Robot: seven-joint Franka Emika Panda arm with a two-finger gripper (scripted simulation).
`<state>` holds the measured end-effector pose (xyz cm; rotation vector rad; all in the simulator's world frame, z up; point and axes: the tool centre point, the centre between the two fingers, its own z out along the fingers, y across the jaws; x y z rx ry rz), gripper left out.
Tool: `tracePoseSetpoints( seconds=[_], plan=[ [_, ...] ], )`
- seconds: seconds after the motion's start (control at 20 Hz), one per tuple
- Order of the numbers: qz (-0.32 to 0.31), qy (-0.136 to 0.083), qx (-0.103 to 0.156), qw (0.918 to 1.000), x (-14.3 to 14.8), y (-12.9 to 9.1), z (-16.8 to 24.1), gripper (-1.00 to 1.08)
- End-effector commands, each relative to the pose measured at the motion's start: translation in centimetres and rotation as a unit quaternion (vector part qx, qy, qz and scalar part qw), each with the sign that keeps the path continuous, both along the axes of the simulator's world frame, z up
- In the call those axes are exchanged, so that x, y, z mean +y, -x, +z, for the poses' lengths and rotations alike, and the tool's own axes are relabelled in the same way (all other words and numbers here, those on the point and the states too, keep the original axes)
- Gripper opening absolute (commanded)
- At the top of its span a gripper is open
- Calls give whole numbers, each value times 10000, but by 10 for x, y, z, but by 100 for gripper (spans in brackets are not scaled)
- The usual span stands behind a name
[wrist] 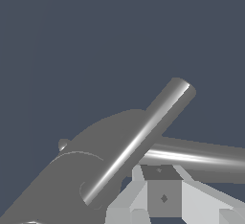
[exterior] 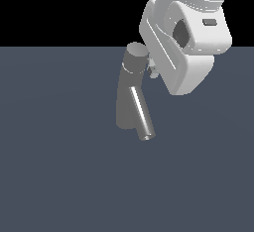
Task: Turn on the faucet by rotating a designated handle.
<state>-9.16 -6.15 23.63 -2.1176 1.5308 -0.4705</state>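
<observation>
The grey faucet (exterior: 128,102) stands mid-floor, its tapered body leaning up to a cylindrical cap (exterior: 135,57). Its slanting spout tube (exterior: 141,114) runs down toward the viewer. In the wrist view the faucet body (wrist: 67,180) fills the lower corner and the spout (wrist: 143,134) crosses in front. The handle (wrist: 206,156) is the bright straight rod running sideways behind the spout. My gripper (wrist: 162,182) sits right against the handle, its fingertips showing as one block with no gap. In the exterior view the gripper (exterior: 151,71) is mostly hidden behind my arm, and the handle is hidden.
My white arm (exterior: 186,42) leans in from the exterior view's upper right, close behind the faucet cap. A flat dark grey floor (exterior: 59,166) lies all around the faucet.
</observation>
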Motion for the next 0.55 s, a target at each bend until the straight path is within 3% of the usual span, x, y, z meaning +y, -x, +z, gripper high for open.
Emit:
tracePoseSetpoints(
  seconds=[0.0,0.5],
  plan=[
    [-234,23,13,9997,-26,-5,0,-100],
    [-308,27,30,9995,-50,-23,8,-100]
  ],
)
